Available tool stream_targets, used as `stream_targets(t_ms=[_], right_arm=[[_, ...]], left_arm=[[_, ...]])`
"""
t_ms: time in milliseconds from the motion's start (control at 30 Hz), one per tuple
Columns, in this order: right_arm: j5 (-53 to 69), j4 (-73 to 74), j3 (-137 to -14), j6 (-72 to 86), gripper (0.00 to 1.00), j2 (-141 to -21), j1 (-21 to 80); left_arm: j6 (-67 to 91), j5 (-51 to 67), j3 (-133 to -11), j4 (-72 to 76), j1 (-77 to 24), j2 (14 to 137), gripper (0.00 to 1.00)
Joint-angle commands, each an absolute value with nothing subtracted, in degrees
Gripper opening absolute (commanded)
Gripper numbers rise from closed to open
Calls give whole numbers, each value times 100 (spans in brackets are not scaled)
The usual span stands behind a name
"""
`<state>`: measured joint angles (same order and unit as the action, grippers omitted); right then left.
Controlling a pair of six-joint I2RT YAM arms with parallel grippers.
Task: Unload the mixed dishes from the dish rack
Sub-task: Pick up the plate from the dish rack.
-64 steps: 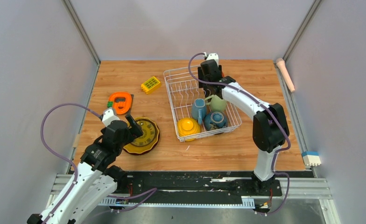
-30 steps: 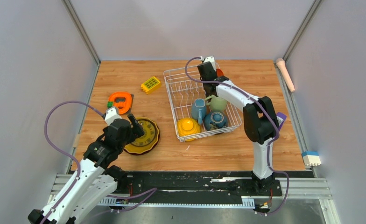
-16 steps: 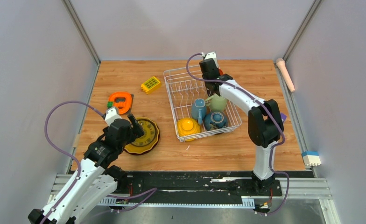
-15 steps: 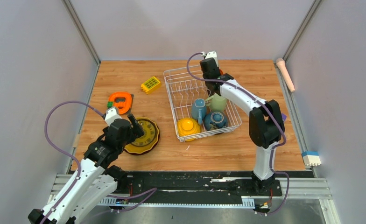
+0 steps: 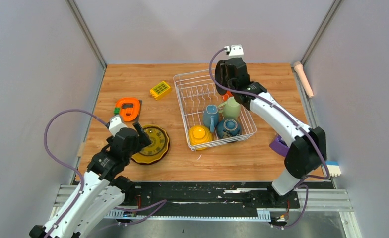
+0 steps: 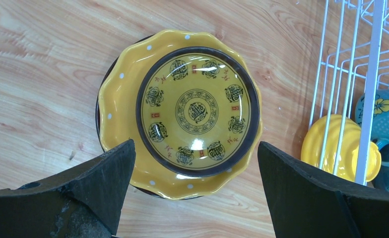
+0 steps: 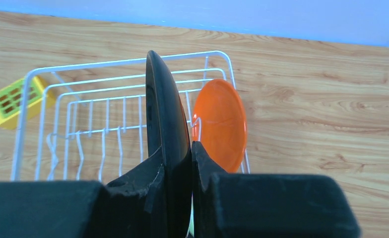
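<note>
Right gripper (image 7: 180, 159), clamped on the dark plate (image 7: 165, 114), should lift clear of the orange plate (image 7: 220, 124). Left gripper (image 6: 195, 166) gapes empty.

Yellow brick (image 5: 160, 89) lies near orange gadget (image 5: 128, 108).

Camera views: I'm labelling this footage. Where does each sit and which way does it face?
Top external: above and behind, looking down on the table; left arm and right arm show.
Left wrist: looking straight down at the yellow plate, framed by the open left hand.
Right wrist: looks along the right hand, shut on a dark plate, toward the orange plate.
Shared: the dish rack appears in all three.
</note>
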<state>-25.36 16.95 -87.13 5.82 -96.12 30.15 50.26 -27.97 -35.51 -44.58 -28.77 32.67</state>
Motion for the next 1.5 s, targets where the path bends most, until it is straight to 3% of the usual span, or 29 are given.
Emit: stream_targets(t_ms=[0, 367, 700, 1133, 1467], right_arm=[[-1986, 953, -8146, 1093, 0, -8663, 3032], [-875, 530, -6473, 2380, 0, -6810, 3032], [1549, -819, -4375, 4292, 0, -5558, 3032], [3266, -2785, -2550, 5786, 0, -5220, 3044], [3751, -2947, -2630, 5762, 0, -5780, 3124]], left_arm=[[5158, -3039, -3660, -4474, -2872, 3148, 100], [4915, -2379, -3852, -4249, -2874, 3084, 100], [4023, 679, -3582, -2282, -2873, 2538, 100], [4372, 2639, -3017, -671, -2873, 3030, 100], [4426, 3601, -3120, 496, -2883, 4535, 98]])
